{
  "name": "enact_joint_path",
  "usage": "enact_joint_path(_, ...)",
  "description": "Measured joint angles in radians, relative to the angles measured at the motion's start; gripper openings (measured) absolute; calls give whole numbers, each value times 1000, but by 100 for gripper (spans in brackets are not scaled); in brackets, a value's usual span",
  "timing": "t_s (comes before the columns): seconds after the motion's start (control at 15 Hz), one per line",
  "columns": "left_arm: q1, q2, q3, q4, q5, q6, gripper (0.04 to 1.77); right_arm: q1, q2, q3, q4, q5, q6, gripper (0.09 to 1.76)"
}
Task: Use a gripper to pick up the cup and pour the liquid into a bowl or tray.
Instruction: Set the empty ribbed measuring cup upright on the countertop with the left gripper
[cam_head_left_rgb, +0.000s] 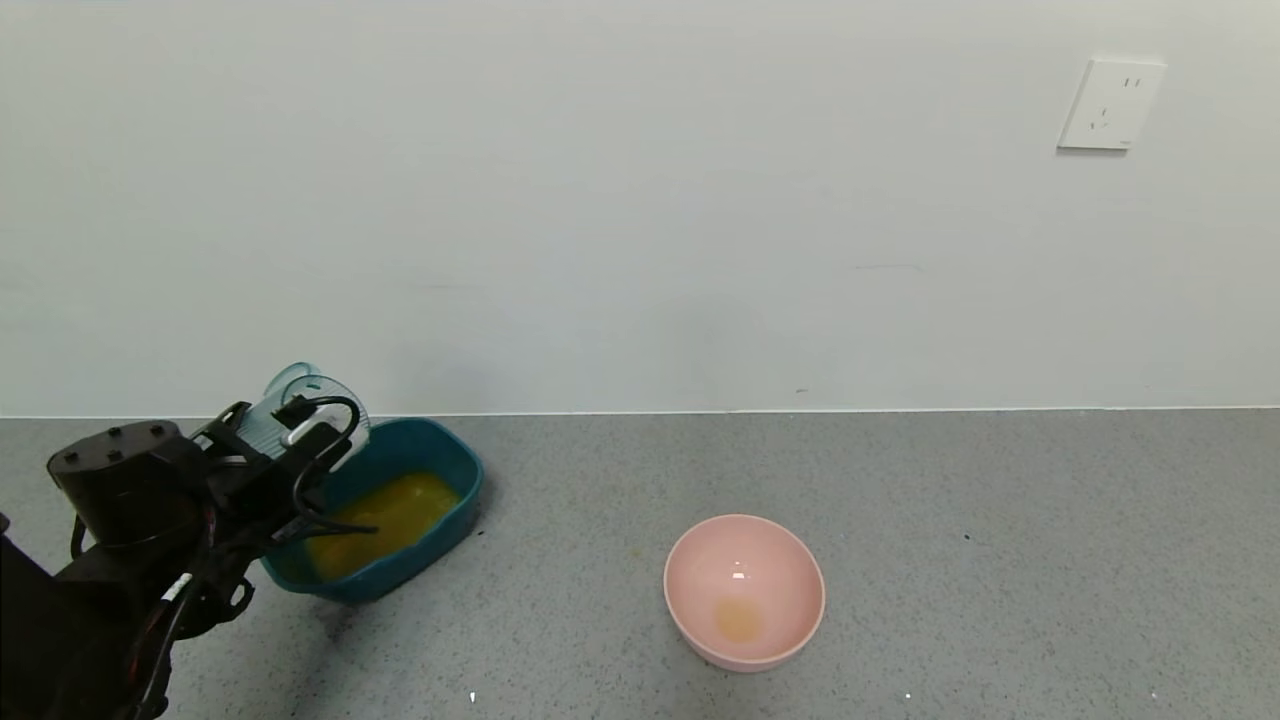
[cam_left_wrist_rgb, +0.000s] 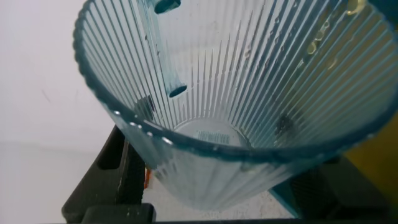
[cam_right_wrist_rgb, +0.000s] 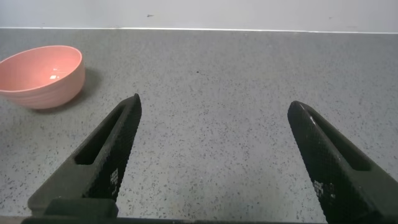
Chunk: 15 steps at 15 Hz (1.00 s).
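My left gripper (cam_head_left_rgb: 297, 428) is shut on the cup (cam_head_left_rgb: 305, 392), a clear pale blue-green ribbed tumbler. It holds the cup tipped on its side above the near-left end of the dark teal tub (cam_head_left_rgb: 468, 472). Orange-yellow liquid (cam_head_left_rgb: 385, 522) lies pooled in the tub. In the left wrist view the cup (cam_left_wrist_rgb: 249, 81) fills the frame between the black fingers (cam_left_wrist_rgb: 121, 177). Its inside holds only droplets. My right gripper (cam_right_wrist_rgb: 214, 106) is open and empty over bare counter, out of the head view.
A round pink bowl (cam_head_left_rgb: 745, 590) with a faint yellowish stain stands on the grey speckled counter to the right of the tub; it also shows in the right wrist view (cam_right_wrist_rgb: 42, 74). A white wall runs along the counter's back edge.
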Motion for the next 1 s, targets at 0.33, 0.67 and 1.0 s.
enact_joint_path(0.33,2,-17,-44,38,-1,-167,129,0,0,0,0,0,0,171)
enact_joint_path(0.67,-32,-39,-49,48,-10,-359,129,0,0,0,0,0,0,171)
enact_joint_path(1.0,-66,-64,-50,103,-59,-539,129,0,0,0,0,0,0,171)
